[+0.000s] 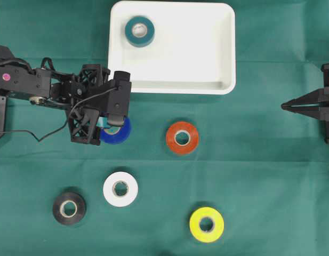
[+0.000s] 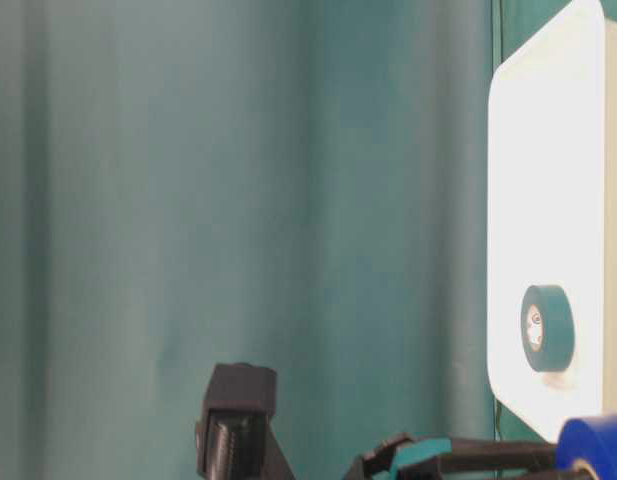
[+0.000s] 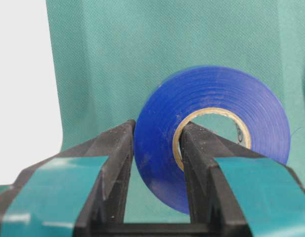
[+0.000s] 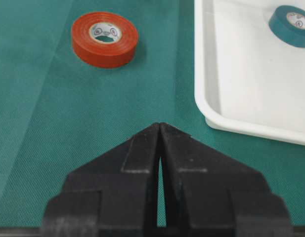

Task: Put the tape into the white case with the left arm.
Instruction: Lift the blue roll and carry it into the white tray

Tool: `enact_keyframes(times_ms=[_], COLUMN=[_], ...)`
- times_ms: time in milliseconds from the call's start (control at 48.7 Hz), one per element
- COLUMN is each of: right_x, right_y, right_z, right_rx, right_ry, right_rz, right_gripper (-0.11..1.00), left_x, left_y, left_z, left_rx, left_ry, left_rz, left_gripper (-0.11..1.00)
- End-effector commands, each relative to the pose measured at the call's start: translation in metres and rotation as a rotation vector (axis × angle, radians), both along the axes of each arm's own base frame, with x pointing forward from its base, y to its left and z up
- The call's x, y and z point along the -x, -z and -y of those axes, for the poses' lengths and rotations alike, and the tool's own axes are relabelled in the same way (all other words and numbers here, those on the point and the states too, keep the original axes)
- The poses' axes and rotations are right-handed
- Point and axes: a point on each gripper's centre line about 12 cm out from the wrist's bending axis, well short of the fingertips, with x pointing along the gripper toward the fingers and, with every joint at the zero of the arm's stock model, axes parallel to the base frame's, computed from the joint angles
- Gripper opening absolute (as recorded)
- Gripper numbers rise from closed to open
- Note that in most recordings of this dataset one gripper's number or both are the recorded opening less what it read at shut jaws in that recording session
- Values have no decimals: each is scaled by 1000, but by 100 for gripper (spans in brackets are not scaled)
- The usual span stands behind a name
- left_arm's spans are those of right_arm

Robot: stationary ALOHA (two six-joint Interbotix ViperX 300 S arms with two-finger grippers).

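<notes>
No legible text; print inside orange tape (image 4: 105, 38) core unreadable

blue tape roll (image 1: 117, 133) half hidden under left gripper (image 1: 112, 124), white case (image 2: 548, 220) cut off by table-level view's edge

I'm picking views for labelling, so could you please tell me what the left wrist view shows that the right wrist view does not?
Of the two, only the left wrist view shows the blue tape, its wall pinched between the fingers of the left tool, one finger through the hole.

Of the two, only the right wrist view shows the red tape lying flat on the cloth, the teal tape inside the white case, and the right tool, shut on nothing.

Both show the green cloth and part of the white case.
</notes>
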Motion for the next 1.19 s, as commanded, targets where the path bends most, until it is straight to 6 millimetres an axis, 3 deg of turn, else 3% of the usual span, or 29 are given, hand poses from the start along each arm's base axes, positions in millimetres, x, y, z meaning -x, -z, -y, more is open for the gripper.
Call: enact_keyframes(times_ms=[0, 472, 821, 1170], right_x=[-2, -2, -2, -2], right_y=[-5, -5, -5, -5], right_z=[0, 0, 0, 0], right_rx=[-3, -3, -3, -3], right_ry=[0, 0, 0, 0], right_rz=[17, 17, 17, 15], right_gripper=[-9, -9, -9, -9], left_x=[-9, -35, -39, -44], left_y=[-11, -23, -7, 5], left_z=[-9, -80, -133, -148], left_rx=[-4, -58, -84, -85], left_ry=[-23, -144, -227, -257], left_rz=[38, 74, 34, 29], left_gripper=[25, 25, 25, 25])
